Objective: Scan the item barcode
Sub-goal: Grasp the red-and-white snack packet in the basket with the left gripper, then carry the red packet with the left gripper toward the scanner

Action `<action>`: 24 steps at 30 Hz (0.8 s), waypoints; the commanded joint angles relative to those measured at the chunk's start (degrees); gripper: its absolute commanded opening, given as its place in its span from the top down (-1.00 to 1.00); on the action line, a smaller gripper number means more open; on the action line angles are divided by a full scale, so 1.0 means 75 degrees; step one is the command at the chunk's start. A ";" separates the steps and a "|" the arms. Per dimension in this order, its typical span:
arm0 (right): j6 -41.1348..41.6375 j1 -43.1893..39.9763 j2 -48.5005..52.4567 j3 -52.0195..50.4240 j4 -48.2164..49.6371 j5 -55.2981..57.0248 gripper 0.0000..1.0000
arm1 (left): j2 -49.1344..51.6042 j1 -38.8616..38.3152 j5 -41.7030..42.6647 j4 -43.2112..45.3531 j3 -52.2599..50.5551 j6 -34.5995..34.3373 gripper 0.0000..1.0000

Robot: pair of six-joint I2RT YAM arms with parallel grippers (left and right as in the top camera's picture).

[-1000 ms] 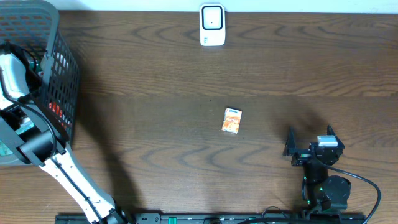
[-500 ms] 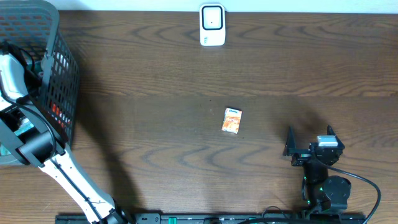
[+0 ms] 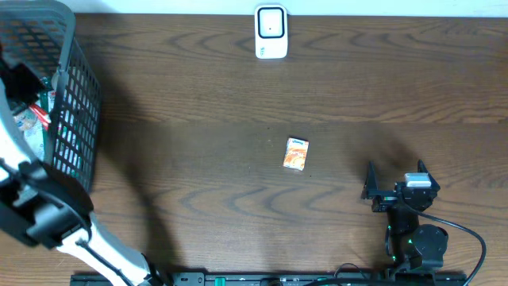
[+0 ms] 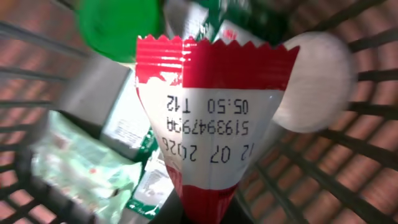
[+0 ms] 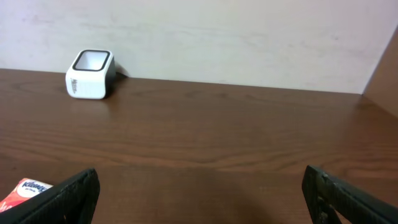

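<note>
Dark wood table (image 3: 198, 95), overhead view: we list a black mesh basket (image 3: 79, 111) at nine o'clock, a white scanner (image 3: 271, 32) at twelve o'clock, and a small orange pack (image 3: 296, 154) lying at the centre, well apart from both. Left arm (image 3: 40, 210) reaches into the basket; we cannot make out its gripper here. Right gripper (image 3: 394, 179) sits at five o'clock, spread wide and holding nothing.

Left wrist view: red-and-white packet (image 4: 211, 118), date code facing us, fills the frame inside the basket among other goods. It tapers toward six o'clock, where we judge the left gripper clenched on it, though the fingers themselves are hidden. No barcode shows on this face.

Right wrist view: fingers (image 5: 62, 196) apart and bare; scanner at ten o'clock, orange pack at eight o'clock.

Progress, by our reckoning: item grasped, not yet lifted clear. Left to do: raise it out, carry it to the scanner, and turn its barcode to the window.
</note>
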 commanded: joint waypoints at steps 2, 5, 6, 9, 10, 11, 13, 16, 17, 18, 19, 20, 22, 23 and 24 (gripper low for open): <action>-0.0035 -0.0067 -0.0020 -0.0009 -0.0032 -0.0032 -0.99 | -0.0921 0.0017 -0.0157 0.0117 0.0044 -0.0344 0.85; -0.0035 -0.0067 -0.0020 -0.0009 -0.0032 -0.0032 -0.99 | -0.1530 0.0009 -0.0154 0.0271 0.0044 -0.0560 0.86; -0.0035 -0.0067 -0.0020 -0.0009 -0.0032 -0.0029 -0.99 | -0.1763 -0.0015 -0.0154 0.0277 0.0044 -0.0697 0.86; -0.0035 -0.0067 -0.0020 -0.0009 -0.0032 -0.0032 -0.99 | -0.2334 -0.0096 -0.0149 0.0341 0.0044 -0.0761 0.86; -0.0035 -0.0067 -0.0020 -0.0009 -0.0032 -0.0029 -0.99 | -0.2521 -0.0152 -0.0146 0.0388 0.0044 -0.0761 0.86; -0.0035 -0.0067 -0.0020 -0.0009 -0.0032 -0.0032 -0.98 | -0.2693 -0.0213 -0.0146 0.0420 0.0044 -0.0761 0.86; -0.0035 -0.0067 -0.0020 -0.0009 -0.0032 -0.0032 -0.99 | -0.3013 -0.0367 -0.0134 0.0443 0.0044 -0.0761 0.86; -0.0035 -0.0067 -0.0020 -0.0009 -0.0032 -0.0032 -0.98 | -0.3407 -0.0699 -0.0070 0.0379 0.0044 -0.0836 0.85; -0.0035 -0.0067 -0.0020 -0.0009 -0.0032 -0.0032 -0.99 | -0.3500 -0.0854 -0.0047 0.0306 0.0044 -0.0938 0.85; -0.0035 -0.0067 -0.0020 -0.0009 -0.0032 -0.0032 -0.98 | -0.3570 -0.1023 0.0017 0.0201 0.0044 -0.1037 0.85; -0.0035 -0.0067 -0.0020 -0.0009 -0.0032 -0.0032 -0.98 | -0.3611 -0.1207 0.0169 0.0087 0.0041 -0.1072 0.85; -0.0035 -0.0067 -0.0020 -0.0009 -0.0032 -0.0032 -0.98 | -0.3614 -0.1405 0.0358 -0.0038 0.0041 -0.1075 0.85; -0.0035 -0.0067 -0.0020 -0.0009 -0.0032 -0.0032 -0.98 | -0.3567 -0.1891 0.0772 -0.0338 0.0009 -0.1078 0.85; -0.0035 -0.0067 -0.0020 -0.0009 -0.0032 -0.0032 -0.99 | -0.3523 -0.2142 0.0933 -0.0463 -0.0041 -0.1075 0.85; -0.0035 -0.0067 -0.0020 -0.0009 -0.0032 -0.0029 -0.98 | -0.3471 -0.2416 0.1052 -0.0583 -0.0111 -0.1075 0.85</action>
